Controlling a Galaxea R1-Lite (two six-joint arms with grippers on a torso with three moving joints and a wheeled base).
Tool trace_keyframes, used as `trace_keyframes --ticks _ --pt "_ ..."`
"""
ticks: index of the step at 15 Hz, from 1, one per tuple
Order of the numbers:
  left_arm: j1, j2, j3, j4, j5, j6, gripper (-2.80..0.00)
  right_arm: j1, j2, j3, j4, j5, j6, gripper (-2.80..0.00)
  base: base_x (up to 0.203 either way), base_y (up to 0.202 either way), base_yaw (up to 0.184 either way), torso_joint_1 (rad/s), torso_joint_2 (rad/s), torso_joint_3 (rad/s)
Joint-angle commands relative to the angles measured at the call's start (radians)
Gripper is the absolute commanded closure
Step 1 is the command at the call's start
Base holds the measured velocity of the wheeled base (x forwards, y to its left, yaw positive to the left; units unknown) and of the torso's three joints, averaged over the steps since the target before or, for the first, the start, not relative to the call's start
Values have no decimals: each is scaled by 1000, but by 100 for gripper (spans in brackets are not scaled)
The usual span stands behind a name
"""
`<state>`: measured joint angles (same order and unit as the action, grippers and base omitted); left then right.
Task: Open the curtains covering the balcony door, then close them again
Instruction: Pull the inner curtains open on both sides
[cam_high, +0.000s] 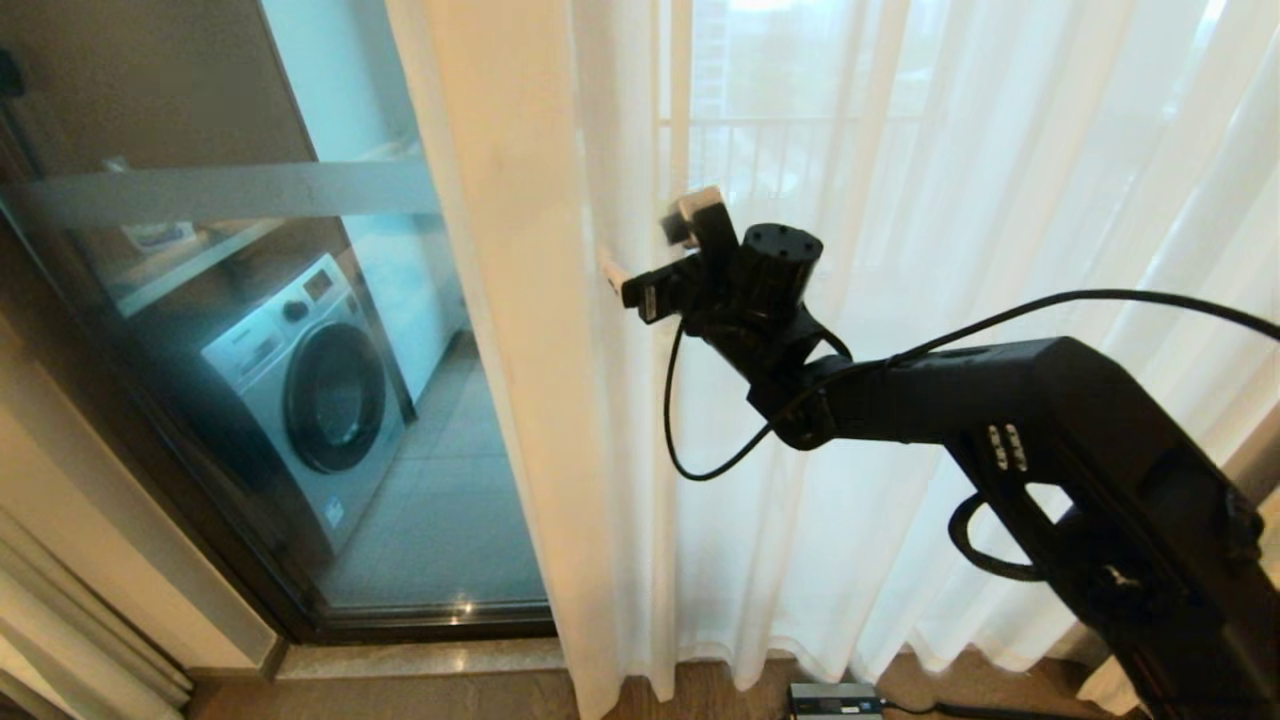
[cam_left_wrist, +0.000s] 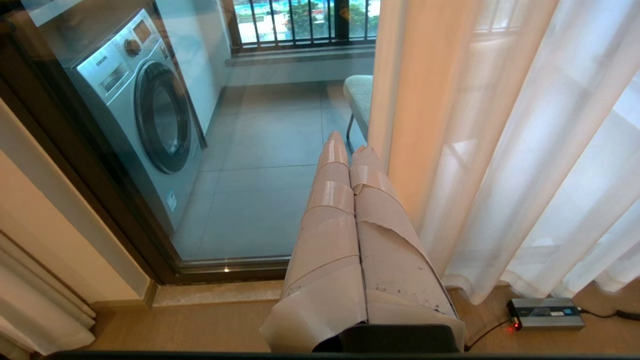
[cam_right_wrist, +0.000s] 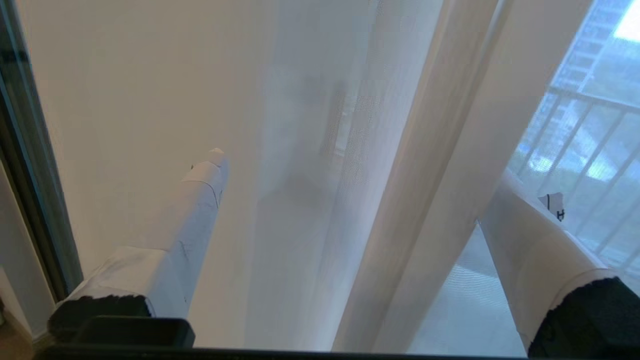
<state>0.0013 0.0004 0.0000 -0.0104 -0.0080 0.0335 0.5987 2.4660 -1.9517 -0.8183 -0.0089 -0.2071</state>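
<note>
The curtains (cam_high: 900, 300) hang drawn over the right two thirds of the head view, sheer white panels with a thick cream edge (cam_high: 500, 300) on the left. Left of that edge the balcony door (cam_high: 430, 500) shows as bare glass with a frosted band (cam_high: 200, 190). My right gripper (cam_high: 655, 245) reaches up from the lower right to the curtain near its left edge. It is open, and folds of curtain (cam_right_wrist: 425, 175) lie between its fingers (cam_right_wrist: 200, 200). My left gripper (cam_left_wrist: 345, 147) is shut and empty, low before the door glass (cam_left_wrist: 260, 190), beside the curtain (cam_left_wrist: 450, 125).
A washing machine (cam_high: 310, 390) and a stool (cam_left_wrist: 359, 95) stand behind the glass, with a barred outer window (cam_left_wrist: 300, 20) beyond. A small power box (cam_left_wrist: 545, 312) with a cable lies on the floor at the curtain's hem. Another curtain (cam_high: 60, 620) hangs at the near left.
</note>
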Motion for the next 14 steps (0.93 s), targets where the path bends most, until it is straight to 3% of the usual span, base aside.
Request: trace_keyframes --ticks 1,8,9,14 --pt "0 0 0 0 0 0 0 -2 17 -1 -2 0 0 -280 0 0 0 0 0 0" --pt "0 0 0 0 0 0 0 -31 31 -1 -2 0 -3 -280 0 0 0 0 0 0" --pt "0 0 0 0 0 0 0 -33 34 -1 -4 0 -2 0 0 0 0 0 0 0" --pt "0 0 0 0 0 0 0 -46 29 -1 -15 0 3 0 0 0 0 0 0 0"
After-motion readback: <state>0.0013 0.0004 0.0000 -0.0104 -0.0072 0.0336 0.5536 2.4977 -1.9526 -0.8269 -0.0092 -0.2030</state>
